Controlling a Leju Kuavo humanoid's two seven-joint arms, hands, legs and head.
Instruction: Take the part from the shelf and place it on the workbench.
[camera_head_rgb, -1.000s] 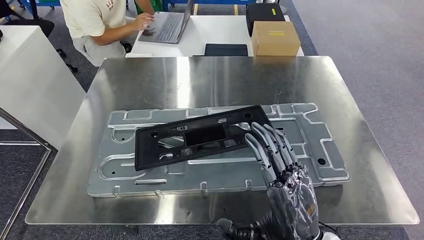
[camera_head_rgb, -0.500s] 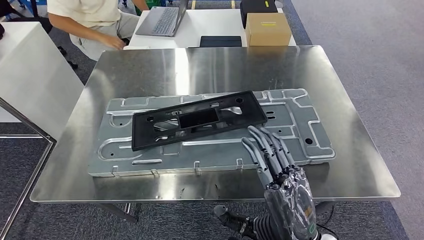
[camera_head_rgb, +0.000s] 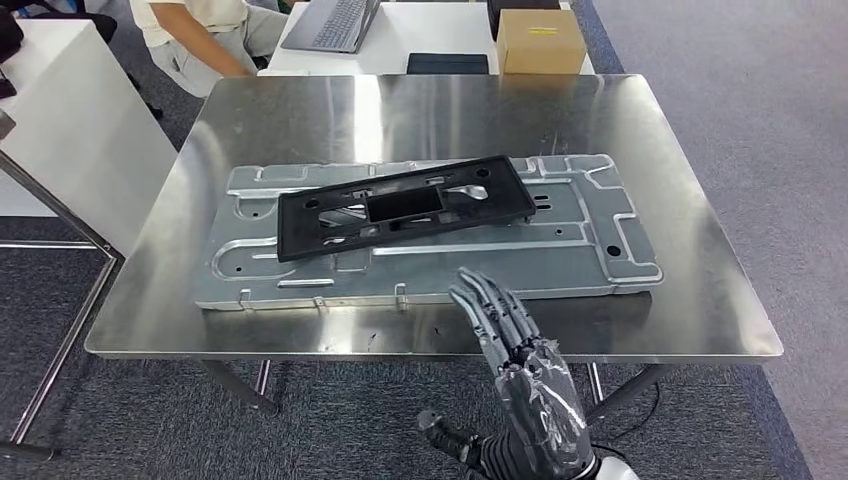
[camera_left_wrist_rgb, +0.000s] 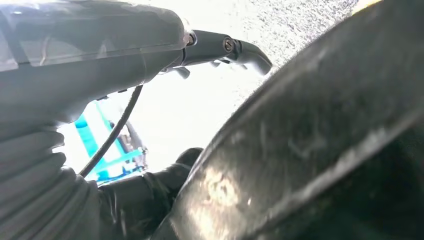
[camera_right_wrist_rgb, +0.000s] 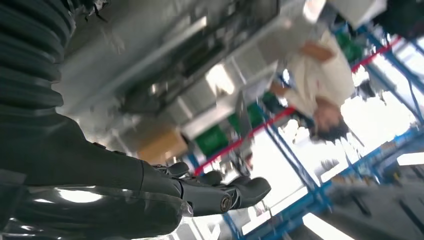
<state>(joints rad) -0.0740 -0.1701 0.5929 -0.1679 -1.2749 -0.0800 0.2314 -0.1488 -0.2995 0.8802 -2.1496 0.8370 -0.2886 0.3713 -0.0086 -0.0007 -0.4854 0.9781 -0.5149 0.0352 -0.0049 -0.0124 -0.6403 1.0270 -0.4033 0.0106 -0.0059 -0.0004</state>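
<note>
The black flat frame part (camera_head_rgb: 400, 208) lies slanted on a stamped silver plate (camera_head_rgb: 590, 240) on the steel workbench (camera_head_rgb: 680, 300). My right hand (camera_head_rgb: 500, 325) hovers over the bench's near edge with its fingers stretched out and apart, holding nothing, and stands well clear of the part. In the right wrist view the right hand (camera_right_wrist_rgb: 200, 190) is bare too. In the left wrist view my left hand (camera_left_wrist_rgb: 125, 45) hangs beside my body, thumb held out, with nothing in it.
A cardboard box (camera_head_rgb: 540, 40), a laptop (camera_head_rgb: 335, 22) and a dark flat case (camera_head_rgb: 447, 63) sit on the white table behind the bench. A person (camera_head_rgb: 195, 30) sits there. A white cabinet (camera_head_rgb: 70, 130) stands at the left, grey floor at the right.
The whole picture has shifted as the camera backed away from the bench. My right hand has left the part's right end and drawn back to the near edge, empty.
</note>
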